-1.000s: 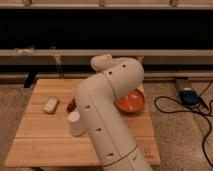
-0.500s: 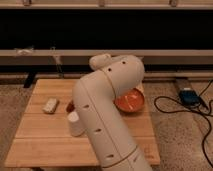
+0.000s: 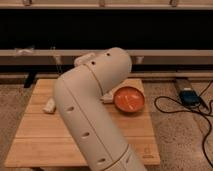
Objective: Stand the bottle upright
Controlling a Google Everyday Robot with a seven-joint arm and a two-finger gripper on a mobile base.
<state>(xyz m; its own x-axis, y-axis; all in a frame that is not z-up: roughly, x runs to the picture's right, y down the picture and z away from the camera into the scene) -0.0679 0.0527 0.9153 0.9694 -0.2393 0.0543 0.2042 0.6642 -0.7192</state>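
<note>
Small slim whitish-cream bottle [image 3: 49,106] lies flat on the left side of the light wooden table [image 3: 35,145]. Pincer is hidden behind the cream arm [image 3: 90,115], jaws spread wide. Grip across the bottle's width near one end and pivot it up slowly.

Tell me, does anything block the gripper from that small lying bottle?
Cannot tell: the gripper hides behind the bulky white robot arm. The small whitish bottle lies uncovered beside it on the wooden table.
</note>
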